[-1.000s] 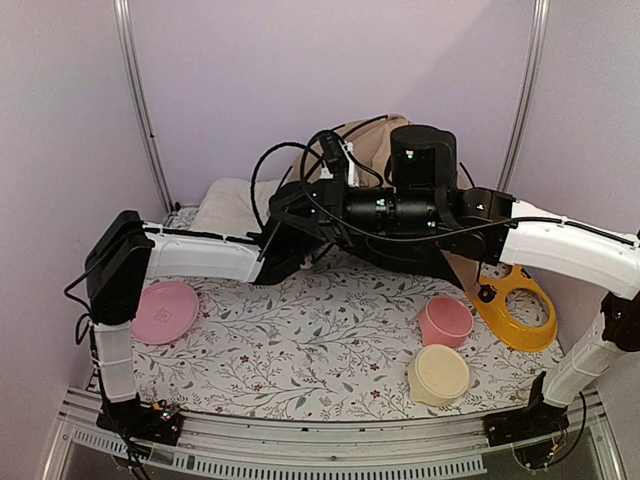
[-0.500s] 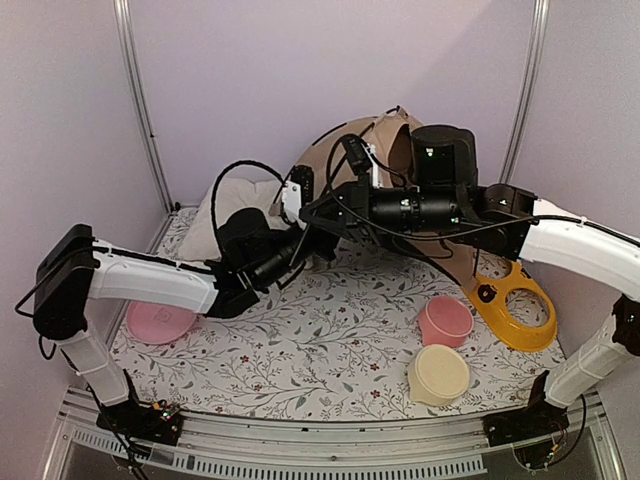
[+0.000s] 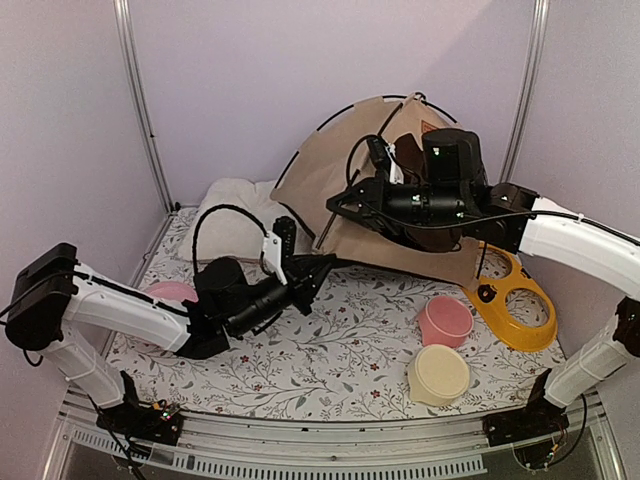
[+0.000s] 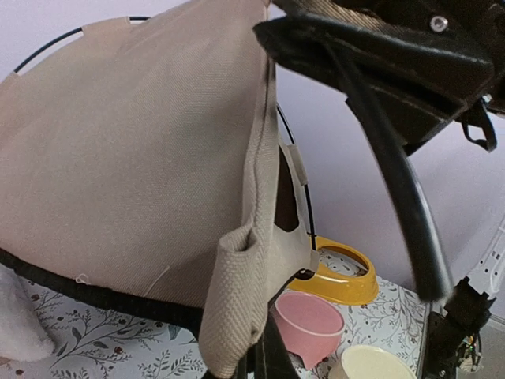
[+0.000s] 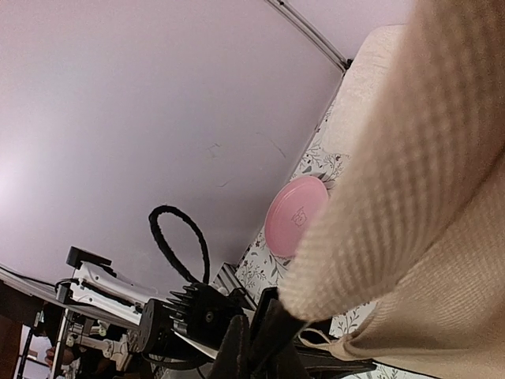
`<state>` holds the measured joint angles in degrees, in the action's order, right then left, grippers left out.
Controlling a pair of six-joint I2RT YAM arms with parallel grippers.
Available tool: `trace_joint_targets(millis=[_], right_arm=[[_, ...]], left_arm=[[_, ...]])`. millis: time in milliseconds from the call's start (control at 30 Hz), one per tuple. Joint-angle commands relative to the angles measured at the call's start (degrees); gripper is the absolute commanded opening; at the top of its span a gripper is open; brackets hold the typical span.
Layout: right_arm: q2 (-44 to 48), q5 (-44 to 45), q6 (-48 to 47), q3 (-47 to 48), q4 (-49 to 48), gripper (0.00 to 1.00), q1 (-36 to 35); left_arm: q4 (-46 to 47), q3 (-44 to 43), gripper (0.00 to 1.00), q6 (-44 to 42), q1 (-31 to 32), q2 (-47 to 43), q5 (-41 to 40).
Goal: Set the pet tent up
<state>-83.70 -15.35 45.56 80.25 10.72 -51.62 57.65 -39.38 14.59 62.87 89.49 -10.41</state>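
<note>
The pet tent [image 3: 345,175] stands as a tan dome at the back of the table, with thin black poles arching over it and a small brown label patch [image 3: 428,127] near its top. My left gripper [image 3: 318,263] is low at the tent's front bottom edge. In the left wrist view it [image 4: 259,355] is shut on a hanging fabric corner [image 4: 237,308]. My right gripper [image 3: 337,204] reaches in from the right at mid height. In the right wrist view it [image 5: 264,335] is shut on a fold of tan fabric [image 5: 379,237]. The pom-pom is out of view.
A cream cushion [image 3: 232,212] lies at the back left beside the tent. A pink plate [image 3: 168,291] is partly behind my left arm. A pink bowl [image 3: 445,320], a cream bowl [image 3: 438,373] and a yellow bowl holder [image 3: 518,300] sit at the right.
The tent has risen from a low bundle behind the arms into an upright dome. My left arm has drawn back and down toward the table's middle. My right gripper has shifted right.
</note>
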Motion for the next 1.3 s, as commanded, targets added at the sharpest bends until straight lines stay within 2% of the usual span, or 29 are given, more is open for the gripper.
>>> trace_joint_targets(millis=[0, 467, 867, 1267], right_arm=[[3.5, 6.2, -3.1, -0.4, -5.4, 0.00, 3.8], [2.8, 8.3, -3.0, -3.1, -8.6, 0.00, 4.9], [3.6, 13.5, -2.6, -6.1, -11.1, 0.00, 4.9], [3.5, 14.8, -3.5, -7.4, -10.4, 0.00, 4.9]], left_arm=[[-2.1, 4.9, 0.00, -0.5, 3.3, -2.1, -1.5], [-5.6, 6.8, 0.00, -3.5, 7.7, -2.3, -7.5], [-7.4, 4.9, 0.00, -5.6, 10.2, 0.0, -9.7], [-8.1, 4.1, 0.00, -5.8, 10.5, 0.0, -10.2]])
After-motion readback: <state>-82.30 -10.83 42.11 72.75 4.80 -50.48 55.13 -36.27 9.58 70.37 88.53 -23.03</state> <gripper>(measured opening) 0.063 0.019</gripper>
